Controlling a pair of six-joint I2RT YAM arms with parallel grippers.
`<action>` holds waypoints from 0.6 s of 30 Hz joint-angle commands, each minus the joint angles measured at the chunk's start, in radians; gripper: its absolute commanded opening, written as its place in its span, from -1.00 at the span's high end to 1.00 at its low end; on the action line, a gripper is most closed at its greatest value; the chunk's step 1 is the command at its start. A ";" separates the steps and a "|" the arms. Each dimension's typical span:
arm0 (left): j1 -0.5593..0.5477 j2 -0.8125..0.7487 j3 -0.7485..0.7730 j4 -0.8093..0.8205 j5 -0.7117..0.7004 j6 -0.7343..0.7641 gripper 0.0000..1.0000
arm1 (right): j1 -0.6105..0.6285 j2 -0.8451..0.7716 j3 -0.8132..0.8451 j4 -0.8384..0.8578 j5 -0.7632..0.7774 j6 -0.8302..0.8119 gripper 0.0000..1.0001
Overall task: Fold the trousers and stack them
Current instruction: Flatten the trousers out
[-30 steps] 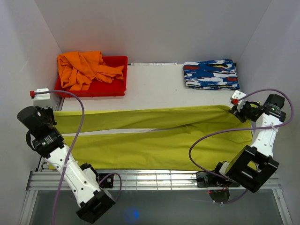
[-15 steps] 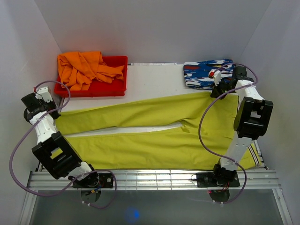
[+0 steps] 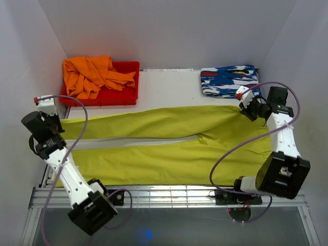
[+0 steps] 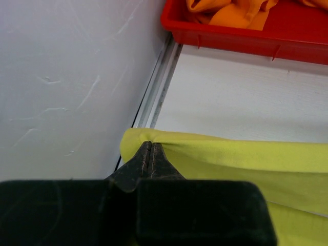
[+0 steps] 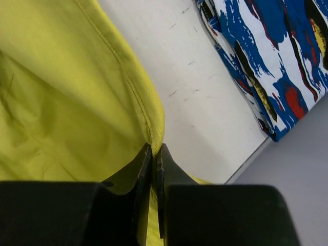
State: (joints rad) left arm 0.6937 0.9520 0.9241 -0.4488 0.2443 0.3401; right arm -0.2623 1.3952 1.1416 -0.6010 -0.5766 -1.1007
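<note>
The yellow-green trousers (image 3: 164, 143) lie spread lengthwise across the table, both legs running left, the waist at the right. My left gripper (image 3: 57, 121) is shut on the far leg's end at the left wall; the left wrist view shows its jaws (image 4: 148, 146) pinching a fold of the trousers (image 4: 246, 159). At the far right corner of the waist my right gripper (image 3: 245, 106) is shut on the cloth; in the right wrist view the jaws (image 5: 154, 148) clamp a seamed edge of the trousers (image 5: 61, 92).
A red bin (image 3: 110, 95) with an orange garment (image 3: 92, 76) sits at the back left, also in the left wrist view (image 4: 241, 31). A folded blue, white and red cloth (image 3: 230, 81) (image 5: 271, 61) lies at the back right, close to my right gripper. White walls enclose three sides.
Both arms swung: half a second ago they had pulled the far edge toward the back, the right gripper up by the patterned cloth. Now both have come back nearer, still gripping.
</note>
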 commanded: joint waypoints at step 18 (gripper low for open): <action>-0.102 0.727 0.590 -0.247 0.131 -0.095 -0.28 | 0.119 0.706 0.606 -0.220 0.161 0.068 0.84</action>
State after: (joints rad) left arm 0.6186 1.5944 1.3346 -0.6796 0.3092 0.3225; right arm -0.1890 1.9678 1.5623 -0.7113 -0.4904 -1.1374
